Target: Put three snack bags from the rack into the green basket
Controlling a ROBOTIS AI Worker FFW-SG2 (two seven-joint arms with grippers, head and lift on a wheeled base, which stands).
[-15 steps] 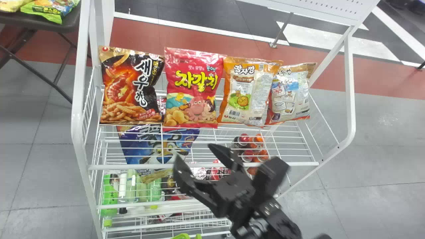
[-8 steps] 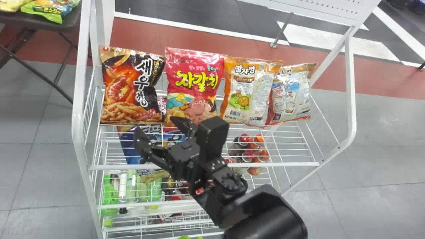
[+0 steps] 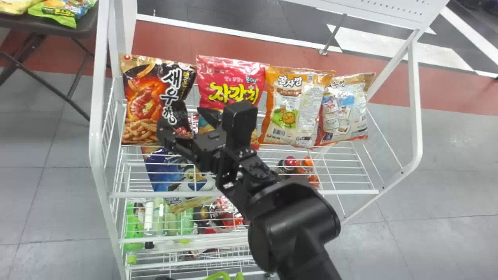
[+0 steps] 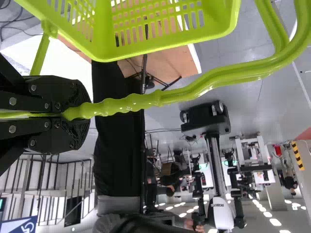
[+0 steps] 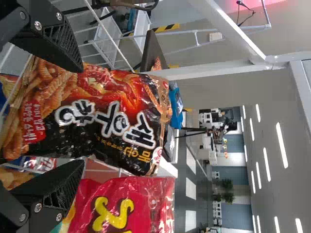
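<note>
Four bags stand upright along the rack's [image 3: 98, 136] top shelf, faces toward you, probably so each can be pinched side to side. From head-view centre: black bag [image 3: 144, 95] at 10 o'clock, pink bag [image 3: 233, 85] near 12, orange bag [image 3: 290, 105] between 1 and 2, white bag [image 3: 344, 111] toward 2.

Your right end effector [image 5: 80, 116] is released, fingers spread before the black bag; one sits by the gap next to the pink bag. The spread looks meant to span the black bag's width. Contact: can't tell.

Your left end effector [image 4: 77, 112] is clenched on the handle [image 4: 133, 103] of the green basket [image 4: 170, 43], at 6 o'clock in head view, likely to keep the drop short.

Judgement: pick stage, probably the first. You need to centre, then close gently; film may crinkle and slip, and the pink neighbour could get snagged.
</note>
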